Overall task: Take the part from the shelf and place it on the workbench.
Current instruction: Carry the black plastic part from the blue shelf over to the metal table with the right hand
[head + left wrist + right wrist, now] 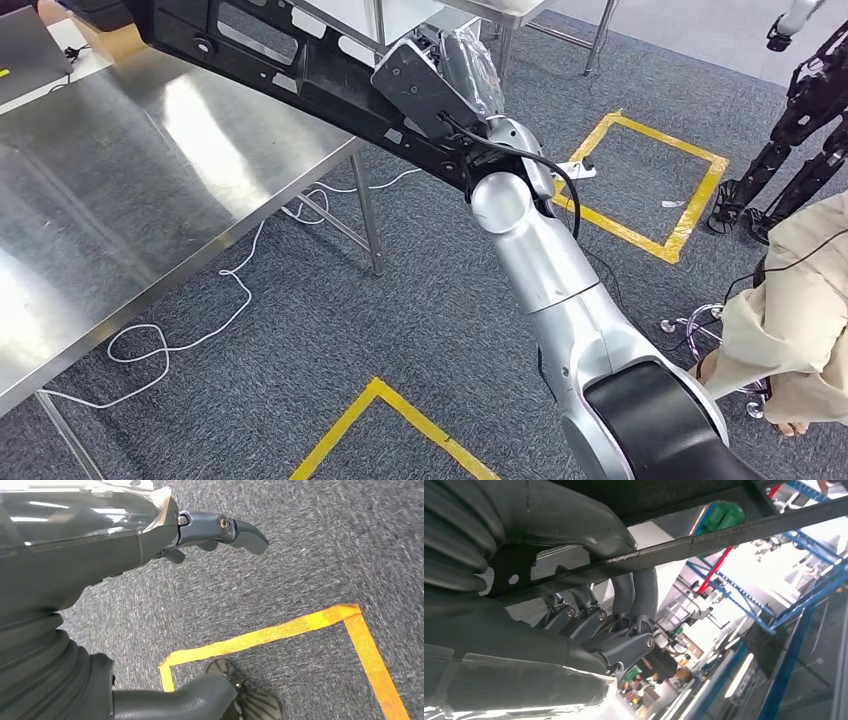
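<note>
The part (250, 50) is a long black frame with cut-outs, running from the middle of the head view up to the top left. My right hand (432, 85), under a clear plastic cover, grips its near end. The far stretch of the part hangs above the steel workbench (120, 190) at the left. In the right wrist view my fingers (634, 595) curl around a black bar of the part (724, 532). My left hand (100, 575) hangs over the grey carpet, fingers apart and holding nothing.
A person in beige (790, 310) sits close at the right edge. Another dark robot (800, 130) stands at the far right. Yellow tape squares (690, 190) mark the carpet, and a white cable (200, 330) lies under the workbench by its leg (368, 215).
</note>
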`<state>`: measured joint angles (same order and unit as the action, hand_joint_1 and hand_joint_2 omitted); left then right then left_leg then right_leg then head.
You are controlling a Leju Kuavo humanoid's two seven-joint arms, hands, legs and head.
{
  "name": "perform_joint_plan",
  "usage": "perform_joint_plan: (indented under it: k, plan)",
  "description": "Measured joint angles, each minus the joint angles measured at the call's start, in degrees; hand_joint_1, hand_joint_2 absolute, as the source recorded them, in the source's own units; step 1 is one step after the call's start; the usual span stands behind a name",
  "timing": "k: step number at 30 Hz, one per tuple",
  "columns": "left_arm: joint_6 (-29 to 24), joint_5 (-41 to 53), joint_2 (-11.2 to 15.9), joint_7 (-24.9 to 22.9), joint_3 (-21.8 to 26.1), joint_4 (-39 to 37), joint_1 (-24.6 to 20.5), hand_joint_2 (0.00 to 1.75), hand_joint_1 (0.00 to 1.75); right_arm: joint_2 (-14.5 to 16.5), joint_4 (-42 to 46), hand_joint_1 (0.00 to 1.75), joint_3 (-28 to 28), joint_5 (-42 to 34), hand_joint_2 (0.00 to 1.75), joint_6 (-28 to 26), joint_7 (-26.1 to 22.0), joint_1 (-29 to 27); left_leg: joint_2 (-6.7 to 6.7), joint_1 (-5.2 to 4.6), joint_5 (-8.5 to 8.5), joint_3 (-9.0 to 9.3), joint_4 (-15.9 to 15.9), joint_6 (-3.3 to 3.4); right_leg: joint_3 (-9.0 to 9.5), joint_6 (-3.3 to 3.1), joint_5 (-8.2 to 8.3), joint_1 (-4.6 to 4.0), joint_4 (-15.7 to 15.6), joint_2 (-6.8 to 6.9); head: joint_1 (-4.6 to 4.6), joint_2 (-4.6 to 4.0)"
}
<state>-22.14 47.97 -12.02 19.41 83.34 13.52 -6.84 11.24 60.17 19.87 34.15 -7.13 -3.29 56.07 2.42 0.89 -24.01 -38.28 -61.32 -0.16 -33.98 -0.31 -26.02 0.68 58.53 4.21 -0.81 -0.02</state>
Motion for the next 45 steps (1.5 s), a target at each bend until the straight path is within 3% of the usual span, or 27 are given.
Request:
perform_joint_plan:
  k: [2,4,6,8,10,11,12,13,15,17,19,20,22,24,26,27,28,30,32,35,37,39,41,42,43,45]
  plan:
    - [-0.19,-0.14,0.00,-0.15,-0.01,-0.01,-0.06,1.75,0.00,0.14,-0.33,1.75,0.03,0.06,1.75,0.09,-0.11,0.45,0.49,-0.42,0.30,1.30,2.42,0.48,0.23,0.52,-0.28,-0.43,-0.04,0.72,0.13,0.00]
    - [-0.39,-0.27,0.00,-0.21,-0.01,-0.01,-0.04,1.75,0.00,0.36,-0.67,1.75,0.08,0.10,1.75,0.21,-0.25,0.84,-0.68,-0.49,0.43,1.39,2.63,1.16,0.56,1.12,-0.49,-0.58,-0.19,1.41,0.23,0.00]
    - [-0.49,-0.34,-0.03,-0.20,-0.01,-0.04,-0.04,1.75,0.00,0.55,-1.14,1.75,0.15,0.14,1.75,0.48,-0.49,1.39,-1.66,-0.33,0.81,1.83,3.21,1.98,0.09,1.46,-1.51,-0.55,1.32,0.07,0.31,0.00]
    - [-0.44,-0.43,-0.02,-0.10,-0.02,-0.06,-0.12,1.75,0.00,0.50,-1.78,1.75,0.24,0.13,1.75,0.78,-0.83,2.02,-2.66,-0.22,1.06,2.09,3.54,2.59,-2.79,1.08,-4.24,-0.34,7.47,-2.54,0.47,0.00]
    - [-0.27,-0.53,0.02,0.06,-0.01,-0.07,-0.15,1.75,0.00,0.23,-2.68,1.75,0.31,-0.04,1.75,0.91,-1.22,2.24,-4.05,-0.24,1.06,2.08,3.52,2.82,-6.87,0.82,-6.79,-0.23,15.24,-3.71,0.65,0.00]
    - [-0.18,-0.59,0.01,0.13,-0.01,-0.08,-0.12,1.75,0.00,0.10,-3.16,1.75,0.33,-0.15,1.75,0.93,-1.49,2.26,-4.83,-0.24,1.04,2.09,3.51,2.84,-7.98,0.99,-6.95,-0.24,16.89,-3.90,0.70,0.00]
    - [-0.11,-0.68,-0.01,0.16,0.00,-0.10,-0.09,1.75,0.00,0.02,-3.66,1.75,0.35,-0.24,1.75,0.93,-1.77,2.34,-5.62,-0.25,1.04,2.10,3.48,2.84,-8.05,1.32,-6.19,-0.27,16.33,-4.07,0.74,0.00]
    - [-0.08,-0.78,-0.02,0.19,0.00,-0.14,-0.07,1.75,0.00,0.00,-4.10,1.75,0.38,-0.30,1.75,0.93,-2.05,2.56,-6.39,-0.27,1.04,2.11,3.44,2.81,-6.91,1.69,-4.61,-0.29,13.35,-4.34,0.74,0.00]
    - [-0.04,-0.97,-0.03,0.28,0.00,-0.23,-0.07,1.75,0.00,0.01,-4.86,1.75,0.45,-0.38,1.75,0.92,-2.46,3.23,-7.74,-0.37,0.96,1.99,3.20,2.60,-3.19,2.07,-1.01,-0.19,4.90,-6.21,0.74,0.00]
    - [0.03,-1.04,-0.03,0.41,0.00,-0.28,-0.01,1.75,0.00,0.02,-5.54,1.75,0.50,-0.46,1.75,0.91,-2.74,3.71,-8.85,-0.38,0.89,1.68,3.00,2.08,-1.05,1.80,0.72,-0.13,0.32,-7.48,0.72,0.00]
    - [0.19,-1.08,0.00,0.51,0.00,-0.29,0.18,1.75,0.00,0.10,-6.16,1.75,0.54,-0.49,1.75,0.88,-2.99,3.90,-9.75,-0.16,0.94,1.44,3.07,1.33,-0.73,1.17,0.94,-0.10,-0.14,-6.73,0.74,0.00]
    - [0.24,-1.09,0.03,0.58,0.00,-0.30,0.27,1.75,0.00,0.17,-6.44,1.75,0.56,-0.48,1.75,0.86,-3.09,3.99,-9.58,-0.10,0.76,1.29,2.89,0.98,-0.57,0.83,1.04,0.03,-0.35,-6.25,0.73,0.00]
    - [0.29,-1.09,0.05,0.71,0.00,-0.31,0.32,1.75,0.00,0.32,-6.95,1.75,0.58,-0.44,1.75,0.83,-3.25,4.25,-7.13,-0.16,-1.08,-0.14,-0.03,0.34,-0.14,0.01,1.20,0.42,-0.83,-5.11,0.33,0.00]
    - [0.30,-1.09,0.02,0.78,0.00,-0.32,0.25,1.75,0.00,0.34,-7.44,1.75,0.59,-0.42,1.75,0.81,-3.32,4.44,-3.87,-0.06,-4.52,-3.60,-7.06,-0.21,0.13,-0.56,1.03,0.28,-0.94,-3.99,-0.04,0.00]
    - [0.30,-1.09,0.02,0.80,0.00,-0.32,0.24,1.75,0.00,0.33,-7.92,1.75,0.60,-0.42,1.75,0.81,-3.35,4.46,-2.76,0.22,-6.22,-6.67,-12.69,-0.63,0.22,-0.78,0.85,0.10,-0.91,-2.85,-0.05,0.00]
    - [0.30,-1.09,0.03,0.81,0.00,-0.32,0.26,1.75,0.00,0.34,-8.13,1.75,0.61,-0.41,1.75,0.81,-3.37,4.45,-2.55,0.33,-5.54,-6.80,-12.62,-0.73,0.26,-0.78,0.76,0.06,-0.90,-2.29,-0.06,0.00]
    - [0.30,-1.10,0.04,0.81,0.00,-0.32,0.27,1.75,0.00,0.34,-8.29,1.75,0.62,-0.40,1.75,0.81,-3.40,4.45,-2.31,0.40,-4.03,-5.76,-10.42,-0.74,0.36,-0.73,0.64,0.05,-0.90,-1.79,-0.07,0.00]
    - [0.33,-1.10,0.08,0.84,0.00,-0.32,0.23,1.75,0.00,0.33,-8.49,1.75,0.63,-0.40,1.75,0.78,-3.46,4.52,-0.52,0.17,-0.44,-1.33,-2.31,-0.40,0.74,-0.34,0.28,-0.17,-0.89,-0.91,-0.09,0.00]
    - [0.45,-1.09,0.10,0.98,0.00,-0.32,0.13,1.75,0.00,0.23,-8.81,1.75,0.64,-0.48,1.75,0.59,-3.57,4.73,0.70,-0.28,0.96,1.42,2.68,0.33,1.04,0.18,-0.05,-0.60,-0.91,-0.13,0.04,0.00]
    - [0.61,-1.09,0.11,1.19,0.00,-0.33,0.11,1.75,0.00,0.04,-9.82,1.75,0.66,-0.84,1.75,-0.02,-3.84,5.07,-0.55,-0.46,1.04,1.69,3.46,1.50,1.27,0.99,-0.42,-0.80,-0.99,0.84,0.22,0.01]
    - [0.67,-1.11,0.13,1.32,0.00,-0.33,0.09,1.75,0.00,-0.27,-10.72,1.75,0.64,-1.06,1.75,-0.36,-4.01,5.53,-1.51,-0.22,1.45,2.11,4.09,2.29,0.31,1.23,-1.74,-0.69,1.34,-0.85,0.29,0.01]
    - [0.80,-1.15,0.18,1.43,-0.01,-0.33,-0.03,1.75,0.00,-0.90,-11.82,1.75,0.61,-1.26,1.75,-0.59,-4.15,5.98,-2.58,-0.12,1.65,2.29,4.34,2.78,-2.98,0.88,-4.54,-0.42,8.09,-3.14,0.43,0.00]
    - [0.95,-1.16,0.22,1.45,-0.01,-0.33,-0.05,1.75,0.00,-1.57,-12.94,1.75,0.60,-1.33,1.75,-0.67,-4.19,6.00,-4.00,-0.11,1.63,2.29,4.32,2.92,-6.80,0.85,-6.59,-0.29,15.06,-3.78,0.57,0.00]
    - [0.98,-1.17,0.21,1.45,-0.01,-0.34,-0.01,1.75,0.00,-1.80,-13.44,1.75,0.59,-1.35,1.75,-0.68,-4.19,5.96,-4.75,-0.11,1.62,2.29,4.30,2.92,-7.62,1.13,-6.47,-0.28,16.03,-3.89,0.61,0.00]
    - [0.99,-1.21,0.21,1.43,0.00,-0.35,0.04,1.75,0.00,-1.93,-13.82,1.75,0.59,-1.33,1.75,-0.69,-4.20,5.97,-5.44,-0.11,1.62,2.30,4.27,2.90,-7.31,1.55,-5.45,-0.24,14.70,-4.02,0.63,0.00]
    - [0.97,-1.25,0.20,1.37,0.00,-0.36,0.07,1.75,0.00,-1.99,-14.36,1.75,0.59,-1.28,1.75,-0.75,-4.27,6.21,-6.69,-0.11,1.54,2.24,4.06,2.70,-4.09,2.44,-1.98,0.10,6.97,-5.12,0.65,0.00]
